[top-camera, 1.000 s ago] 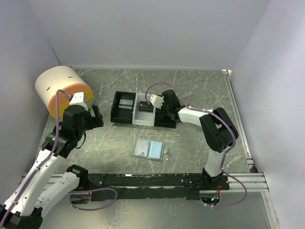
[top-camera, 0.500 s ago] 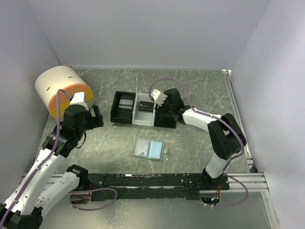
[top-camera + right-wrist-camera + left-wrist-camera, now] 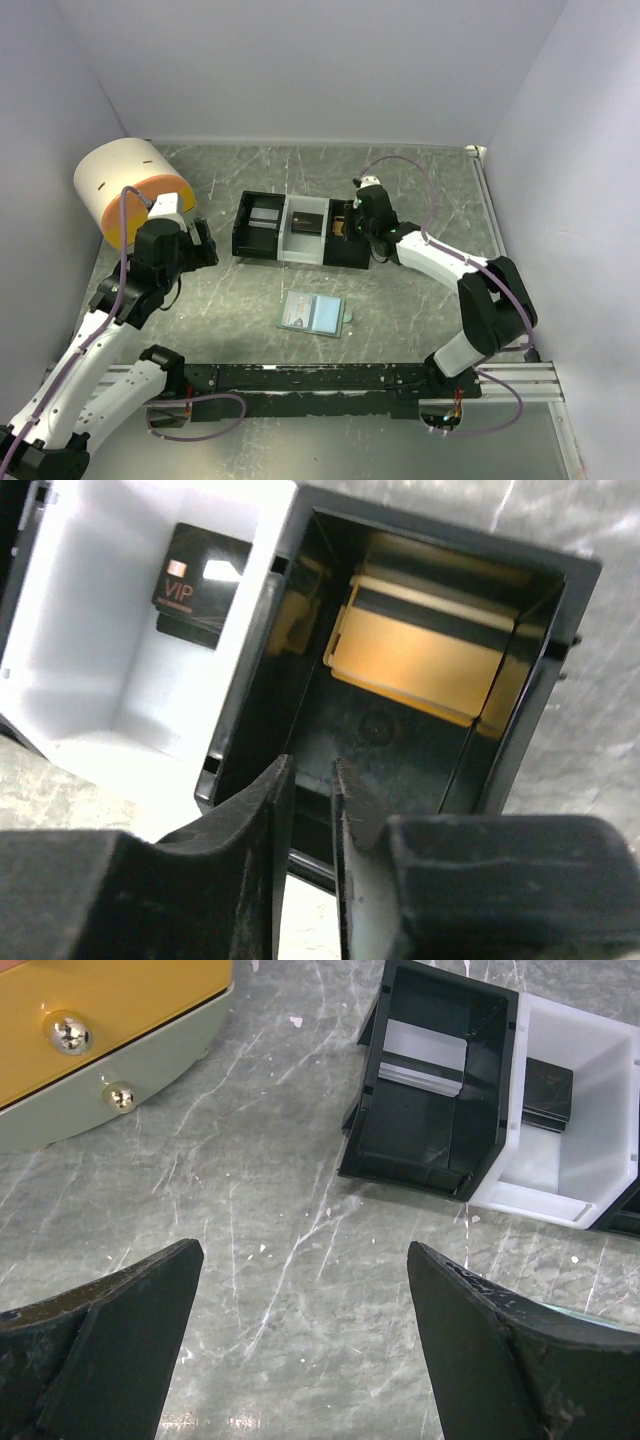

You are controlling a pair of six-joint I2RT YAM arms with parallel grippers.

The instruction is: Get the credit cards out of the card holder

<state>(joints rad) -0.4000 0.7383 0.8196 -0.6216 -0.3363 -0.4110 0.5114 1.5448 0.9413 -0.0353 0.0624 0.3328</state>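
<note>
Grey marbled desk [image 3: 420, 180]: card holder [image 3: 313, 313] open, unpinned, at centre; left hand [image 3: 303, 1255] spread, right hand [image 3: 310, 765] almost pressed together, empty, above the tray [image 3: 300, 257]; a one-handed pull could drag the card holder.

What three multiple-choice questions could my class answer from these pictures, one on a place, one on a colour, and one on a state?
1. Where does the card holder lie?
A. Open on the table, on the arms' side of the tray
B. Folded shut on top of the tray
C. Standing against the back wall

2. What colour is the card in the tray's white compartment?
A. Red
B. Black
C. White

3. How is the left gripper?
A. Shut on a card
B. Shut, empty
C. Open, holding nothing

Answers:
1 A, since the top view shows both panels spread flat below the tray.
2 B, since the right wrist view shows a black card marked VIP.
3 C, since its fingers stand wide apart over bare table.
</note>
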